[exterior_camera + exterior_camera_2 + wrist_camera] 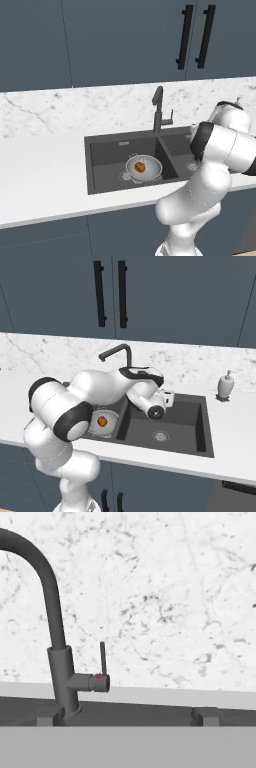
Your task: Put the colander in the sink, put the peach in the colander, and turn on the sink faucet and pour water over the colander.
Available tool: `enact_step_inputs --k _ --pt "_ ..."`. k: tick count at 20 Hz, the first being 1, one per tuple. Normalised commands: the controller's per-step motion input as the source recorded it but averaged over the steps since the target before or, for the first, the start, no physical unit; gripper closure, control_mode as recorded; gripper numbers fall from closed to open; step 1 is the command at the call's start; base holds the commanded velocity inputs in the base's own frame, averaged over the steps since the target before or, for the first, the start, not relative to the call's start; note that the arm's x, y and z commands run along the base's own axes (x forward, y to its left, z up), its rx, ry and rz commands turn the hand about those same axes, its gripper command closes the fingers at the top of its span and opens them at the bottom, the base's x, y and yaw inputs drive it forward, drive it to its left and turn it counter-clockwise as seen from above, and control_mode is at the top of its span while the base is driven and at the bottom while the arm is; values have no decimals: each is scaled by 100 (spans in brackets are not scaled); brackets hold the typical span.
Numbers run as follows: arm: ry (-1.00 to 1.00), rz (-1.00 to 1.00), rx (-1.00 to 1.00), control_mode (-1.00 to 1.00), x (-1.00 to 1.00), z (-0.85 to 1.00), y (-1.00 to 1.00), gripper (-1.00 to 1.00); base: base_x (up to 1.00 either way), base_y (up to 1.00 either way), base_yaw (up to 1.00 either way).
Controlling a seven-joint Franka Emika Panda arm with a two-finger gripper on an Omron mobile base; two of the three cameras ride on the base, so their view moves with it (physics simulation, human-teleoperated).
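Peach (pixel 140 167) inside colander (pixel 148 172) in left basin of sink (pixel 105 150), tool (pixel 130 717) spread wide, empty, facing sink faucet (pixel 60 662) lever

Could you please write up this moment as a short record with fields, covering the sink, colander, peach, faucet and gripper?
sink: dark double basin set in a white counter
colander: upright in the left basin
peach: inside the colander
sink faucet: side lever upright, spout curving over the left basin, no water visible
gripper: open, holding nothing, facing the faucet, not touching the lever
soap dispenser: on the counter right of the sink
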Motion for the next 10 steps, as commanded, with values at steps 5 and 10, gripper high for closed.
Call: enact_step_inputs --k 5,10 --pt "0 -1 0 -100 51 -16 19 -100 0 0 0" --pt "0 -1 0 -100 48 -12 22 -100 0 0 0"
